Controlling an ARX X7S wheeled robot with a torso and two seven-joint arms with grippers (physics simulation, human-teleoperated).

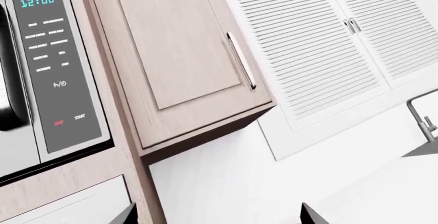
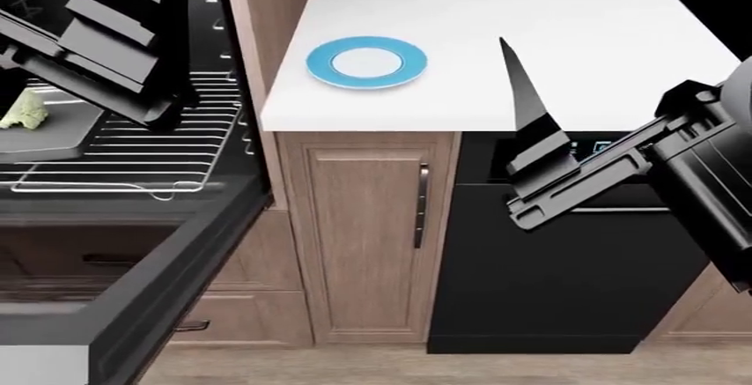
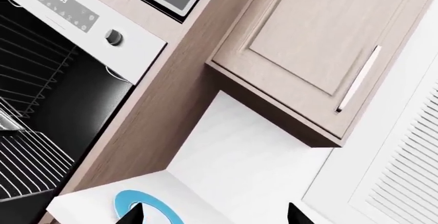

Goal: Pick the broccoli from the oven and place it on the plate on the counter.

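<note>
From my head camera, I see the small pale yellow-green broccoli floret (image 2: 24, 114) lying on the grey metal baking tray (image 2: 53, 143), which rests on the silver wire rack (image 2: 165, 151) inside the black-walled oven (image 2: 224, 77), whose door (image 2: 129, 288) is folded down. My left gripper (image 2: 123, 50) hangs over the rack, high up and far from the floret; in the left wrist view its two dark fingertips (image 1: 126, 215) stand well apart with nothing between them. My right gripper (image 2: 534, 151) is held in front of the white counter (image 2: 564, 59), above a black appliance with a cyan display (image 2: 552, 253); in the right wrist view its dark fingertips (image 3: 133, 215) are also spread wide and hold nothing. The round plate with the light-blue rim and white centre (image 2: 366, 62) sits on the counter near the oven's side. A light-brown wooden cabinet door with a metal handle (image 2: 364, 226) stands beneath it.
</note>
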